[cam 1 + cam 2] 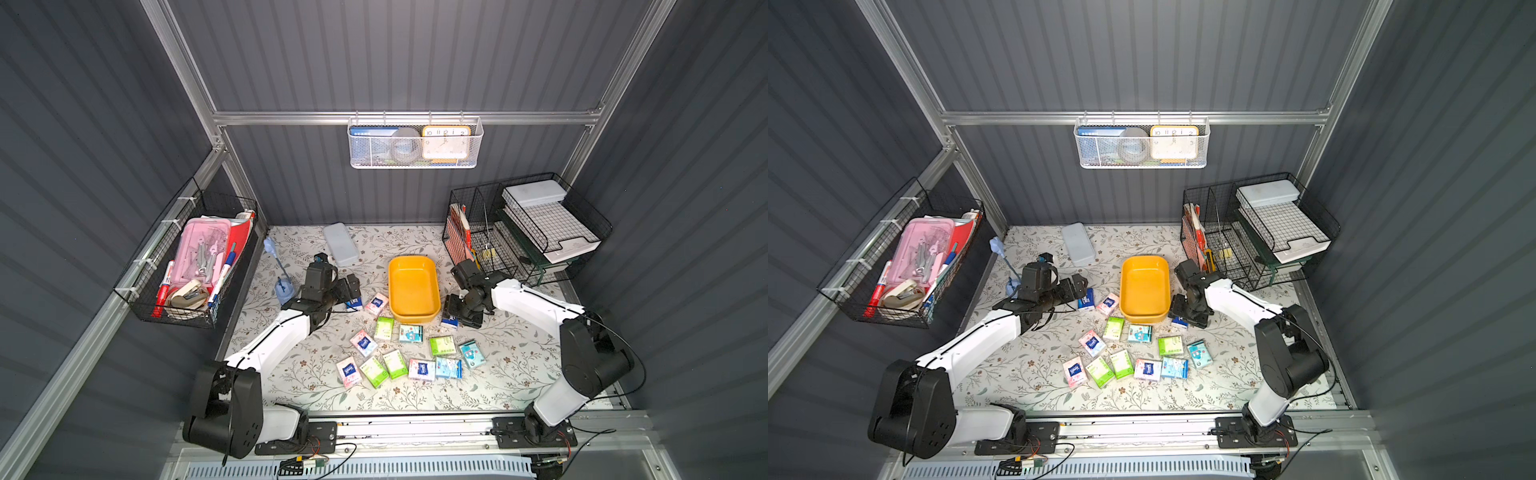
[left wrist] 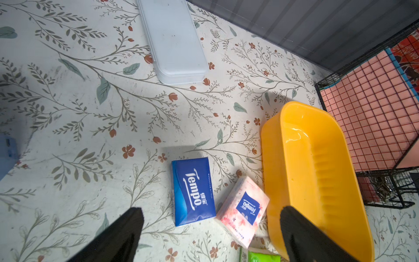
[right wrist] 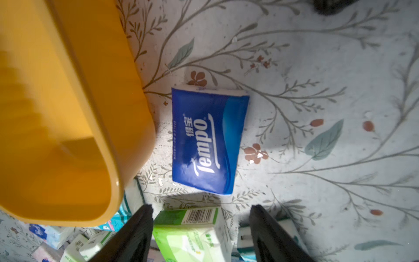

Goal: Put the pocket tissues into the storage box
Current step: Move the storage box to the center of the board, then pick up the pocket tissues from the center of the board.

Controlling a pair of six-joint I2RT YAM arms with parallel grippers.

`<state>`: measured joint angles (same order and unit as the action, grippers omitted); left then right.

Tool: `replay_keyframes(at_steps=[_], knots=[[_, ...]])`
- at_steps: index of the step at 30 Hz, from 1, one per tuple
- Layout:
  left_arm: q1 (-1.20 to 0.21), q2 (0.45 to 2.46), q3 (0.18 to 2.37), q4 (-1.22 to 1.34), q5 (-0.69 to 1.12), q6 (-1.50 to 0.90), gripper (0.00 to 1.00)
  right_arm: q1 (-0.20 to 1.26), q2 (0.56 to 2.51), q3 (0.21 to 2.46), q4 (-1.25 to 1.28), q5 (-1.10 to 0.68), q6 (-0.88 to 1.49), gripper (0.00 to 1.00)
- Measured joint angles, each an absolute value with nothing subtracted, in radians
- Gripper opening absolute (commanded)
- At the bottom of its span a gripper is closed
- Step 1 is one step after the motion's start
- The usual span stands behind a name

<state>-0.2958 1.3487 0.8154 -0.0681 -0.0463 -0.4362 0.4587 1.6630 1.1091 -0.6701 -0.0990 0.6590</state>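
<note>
Bright, even overhead light fills both top views: the pale floral-patterned counter (image 1: 511, 374) looks washed out, while the grey corrugated walls (image 1: 83, 124) stay dim and bow at the edges. Glare streaks the floor of the yellow-orange plastic storage box (image 2: 297, 133). The right wrist view is dimmer, that box blurred, with shadow beside the dark blue plastic-wrapped tissue packet (image 3: 204, 140).

Looks like a robotics lab test cell, dressed up as an office desk. Walled with grey ribbed panels (image 1: 395, 54) on aluminium framing (image 1: 291, 117). 2 robot arms (image 1: 274, 336) bolted to a front rail (image 1: 415, 430), wiring (image 1: 305, 462) left bare. Desk look from a floral tablecloth (image 1: 291, 374), black wire basket (image 1: 183, 318) of markers (image 1: 165, 284), stacked paper trays (image 1: 540, 220), white mesh basket (image 1: 415, 162) holding a clock (image 1: 446, 142).
</note>
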Motion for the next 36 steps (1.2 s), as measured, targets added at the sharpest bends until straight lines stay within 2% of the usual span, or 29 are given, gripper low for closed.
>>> replay_keyframes(at_steps=[12,21,27,36], knots=[[-0.296,1.345,0.815,-0.088,-0.051,-0.436,0.99,0.461,1.811,1.216,-0.663,-0.018,0.611,0.71],[-0.296,1.341,0.815,-0.093,-0.053,-0.436,0.99,0.461,1.889,1.259,-0.683,0.03,0.599,0.63],[-0.296,1.341,0.815,-0.095,-0.054,-0.436,0.99,0.462,1.894,1.259,-0.696,0.043,0.588,0.47],[-0.296,1.342,0.815,-0.099,-0.06,-0.436,0.99,0.462,1.812,1.265,-0.763,0.073,0.568,0.47]])
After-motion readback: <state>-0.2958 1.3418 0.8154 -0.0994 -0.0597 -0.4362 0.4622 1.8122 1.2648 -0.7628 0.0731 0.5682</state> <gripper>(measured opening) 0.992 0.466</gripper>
